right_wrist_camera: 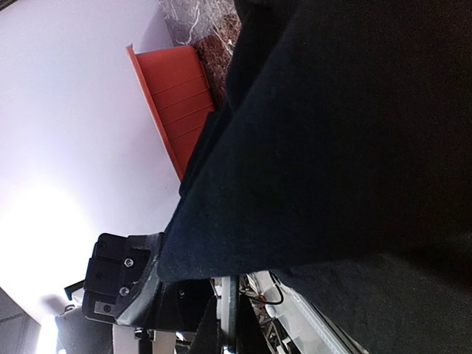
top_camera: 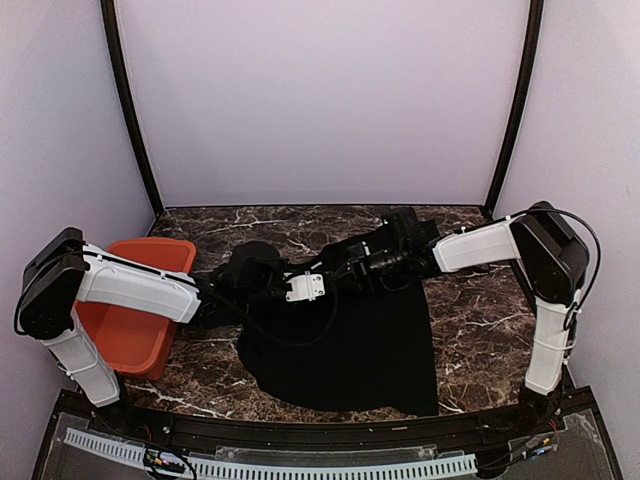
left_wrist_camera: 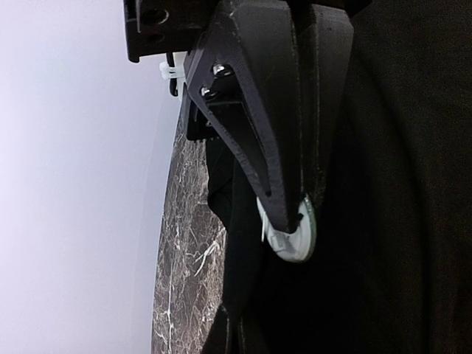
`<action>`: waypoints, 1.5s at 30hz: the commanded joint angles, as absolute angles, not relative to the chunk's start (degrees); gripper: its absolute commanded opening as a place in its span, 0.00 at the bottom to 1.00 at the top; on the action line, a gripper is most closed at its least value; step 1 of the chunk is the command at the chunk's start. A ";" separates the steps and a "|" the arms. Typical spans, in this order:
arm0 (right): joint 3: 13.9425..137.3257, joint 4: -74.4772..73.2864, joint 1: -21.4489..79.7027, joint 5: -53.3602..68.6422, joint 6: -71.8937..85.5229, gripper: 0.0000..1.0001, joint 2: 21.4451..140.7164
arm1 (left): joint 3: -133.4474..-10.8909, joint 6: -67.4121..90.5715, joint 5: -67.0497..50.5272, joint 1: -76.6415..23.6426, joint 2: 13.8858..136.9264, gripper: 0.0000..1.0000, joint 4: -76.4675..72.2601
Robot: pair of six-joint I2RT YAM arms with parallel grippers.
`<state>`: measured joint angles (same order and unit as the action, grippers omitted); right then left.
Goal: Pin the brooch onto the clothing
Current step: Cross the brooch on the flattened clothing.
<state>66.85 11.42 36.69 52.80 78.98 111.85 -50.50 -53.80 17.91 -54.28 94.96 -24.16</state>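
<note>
Black fabric T-shirt [top_camera: 350, 350] lies under my fingers. My left gripper [left_wrist_camera: 291, 217] pinches a round white brooch [left_wrist_camera: 296, 240] over it. My right gripper [top_camera: 342, 264] is closed, buried in cloth. An orange plastic bin [top_camera: 130, 330] sits under my left arm, and I see its inside only partly.

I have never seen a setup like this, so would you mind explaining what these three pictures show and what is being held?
These are two robot arms bolted at the near edge of a marble table, each ending in a two-finger gripper. The wide picture comes from a fixed camera above and behind them; the other two come from cameras on the wrists. A black shirt lies on the table, with an orange bin to its left. The left gripper is shut on a small pale round brooch. The right gripper is shut too, seemingly on a fold of the shirt, though cloth hides its fingers in its own view.
</note>
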 commanded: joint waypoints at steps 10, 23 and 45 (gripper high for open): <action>68.95 16.17 36.43 52.45 81.13 0.00 112.05 | -50.43 -53.63 17.53 -55.06 94.36 0.01 -24.94; 67.02 16.08 36.47 52.24 80.30 0.00 109.57 | -51.46 -53.38 19.28 -55.04 95.46 0.01 -24.18; 65.87 16.19 36.39 51.77 79.39 0.00 108.13 | -54.25 -50.43 21.64 -55.04 97.05 0.01 -20.81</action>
<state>66.72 14.59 36.69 52.42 80.38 110.30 -52.75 -51.75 21.08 -54.65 97.19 -22.94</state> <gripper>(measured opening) 0.025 0.011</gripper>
